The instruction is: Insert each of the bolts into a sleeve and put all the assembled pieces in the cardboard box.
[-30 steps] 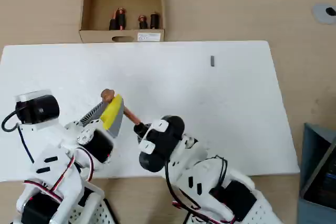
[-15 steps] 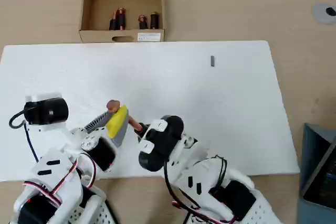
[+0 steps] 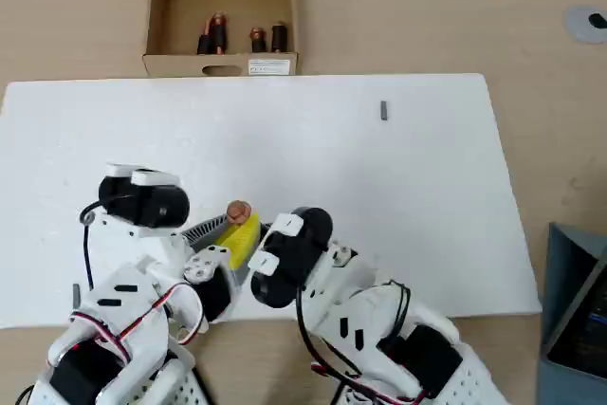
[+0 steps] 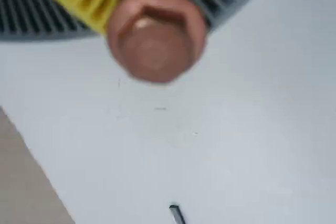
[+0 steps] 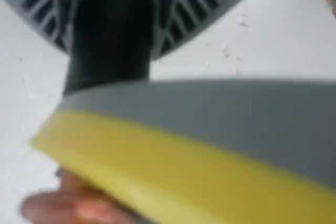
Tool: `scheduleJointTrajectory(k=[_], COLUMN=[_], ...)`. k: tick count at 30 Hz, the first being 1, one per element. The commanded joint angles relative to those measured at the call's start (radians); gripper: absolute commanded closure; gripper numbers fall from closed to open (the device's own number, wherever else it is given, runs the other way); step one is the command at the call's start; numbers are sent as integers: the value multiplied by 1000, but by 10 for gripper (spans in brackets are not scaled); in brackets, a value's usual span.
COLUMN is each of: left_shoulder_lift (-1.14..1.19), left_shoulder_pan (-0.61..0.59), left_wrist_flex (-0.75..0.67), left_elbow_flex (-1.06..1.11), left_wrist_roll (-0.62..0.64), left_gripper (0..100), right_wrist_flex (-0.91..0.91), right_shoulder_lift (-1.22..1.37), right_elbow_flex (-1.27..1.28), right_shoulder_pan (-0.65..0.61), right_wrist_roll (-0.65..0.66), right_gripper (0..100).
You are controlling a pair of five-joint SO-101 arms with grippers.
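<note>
High view: low on the white counter (image 3: 398, 215), the left end effector (image 3: 234, 225) is clenched on a copper bolt (image 3: 238, 210), pressed close against the other arm's wrist. Beyond the far edge, the cardboard box (image 3: 190, 64) holds four assembled pieces (image 3: 239, 37).

Left wrist view: the bolt's head sits squarely between the yellow and grey jaws, above bare counter.

Right wrist view: the right end effector (image 5: 114, 35) is grasping a black sleeve (image 5: 107, 61). The left one's yellow-and-grey finger crosses just in front, hiding whether the shank has entered the bore.

This looks like the mating step. It calls for shank and bore on one axis, both grips firm and a slow push, since a tilted bolt would likely jam.
</note>
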Motion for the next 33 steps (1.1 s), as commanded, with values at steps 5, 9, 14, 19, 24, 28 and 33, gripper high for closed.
scheduleJointTrajectory(k=[5, 9, 14, 19, 24, 28, 33], left_shoulder_lift=[-1, 1, 1, 1, 1, 1, -4], left_shoulder_pan=[-5, -6, -72, -97, -103, -212, -356], left_wrist_flex=[123, 193, 239, 290, 331, 367, 410], left_elbow_flex=[-31, -75, -133, -229, -330, -388, -388], left_wrist_roll=[-8, -8, -15, -15, -12, -15, -15], left_gripper=[873, 812, 808, 808, 812, 881, 980], right_wrist_flex=[-20, -20, -20, -18, -8, 28, 44], right_shoulder_lift=[-119, -119, -119, -119, -119, -119, -119], right_elbow_flex=[-31, -28, -28, -27, -27, -33, -44], right_shoulder_pan=[-7, -7, -7, -7, -7, -4, 137], right_wrist_roll=[9, 9, 9, 9, 6, 3, 2], right_gripper=[989, 989, 989, 989, 989, 989, 989])
